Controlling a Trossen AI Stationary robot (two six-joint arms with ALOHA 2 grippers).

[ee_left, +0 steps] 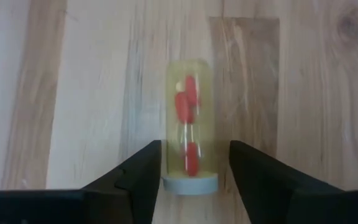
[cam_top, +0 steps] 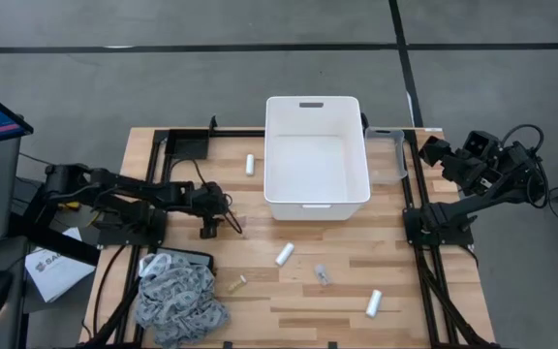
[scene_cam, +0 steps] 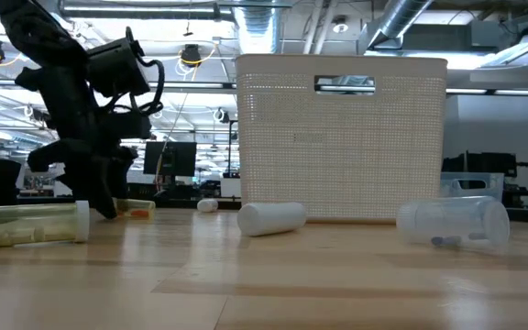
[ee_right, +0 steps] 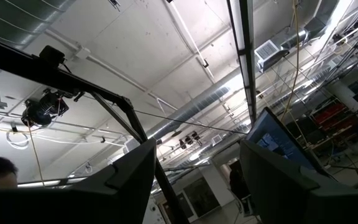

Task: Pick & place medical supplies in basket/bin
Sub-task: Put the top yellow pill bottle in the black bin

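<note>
My left gripper [ee_left: 194,145] [cam_top: 219,228] is open and points down at the table left of the white tub [cam_top: 316,155]. Its fingers stand on either side of a small yellowish vial of red pills [ee_left: 191,127] that lies on the wood; I cannot tell whether they touch it. Three white gauze rolls [cam_top: 250,164] [cam_top: 284,254] [cam_top: 374,303] lie on the table. So do a tiny clear vial [cam_top: 323,274] and a tube of beige sticks [cam_top: 235,284] [scene_cam: 26,225]. A grey patterned cloth [cam_top: 177,302] is heaped at the near left. My right gripper [ee_right: 197,146] [cam_top: 436,151] is open, raised at the far right.
A small clear bin [cam_top: 387,155] stands against the tub's right side. A black pouch [cam_top: 190,259] lies partly under the cloth. Black frame rails run along the table's left and right sides [cam_top: 419,242]. Bare wood lies between the tub and the near items.
</note>
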